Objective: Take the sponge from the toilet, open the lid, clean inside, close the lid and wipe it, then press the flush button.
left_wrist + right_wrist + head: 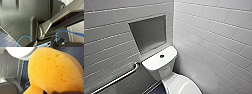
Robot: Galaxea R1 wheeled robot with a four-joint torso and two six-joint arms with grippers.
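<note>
- Head view: the toilet (159, 71) sits in a tiled corner. The lid (184, 86) is down over the bowl, and the flush button (162, 56) shows dark in the middle of the tank top. A grab bar (119, 78) runs along the wall beside it, below a recessed niche (147, 33). The lid looks glossy and stiff, so probably slippery; its front rim seems the best place to lift it.
- Left wrist view: a blue cable (23, 37) loops near a corner of blue tiled floor (5, 38). I cannot tell whether the left tool is spread or pressed together.
- Right wrist view: the sponge (55, 70) hangs close before the camera, clear of the floor and near the toilet's white rim. From that I judge the right tool (66, 92) is pinching it. The sponge is pitted and soft, so it should be light, squashy and hard to damage. The narrow waist looks the surest hold, gripped gently so it does not fold.
</note>
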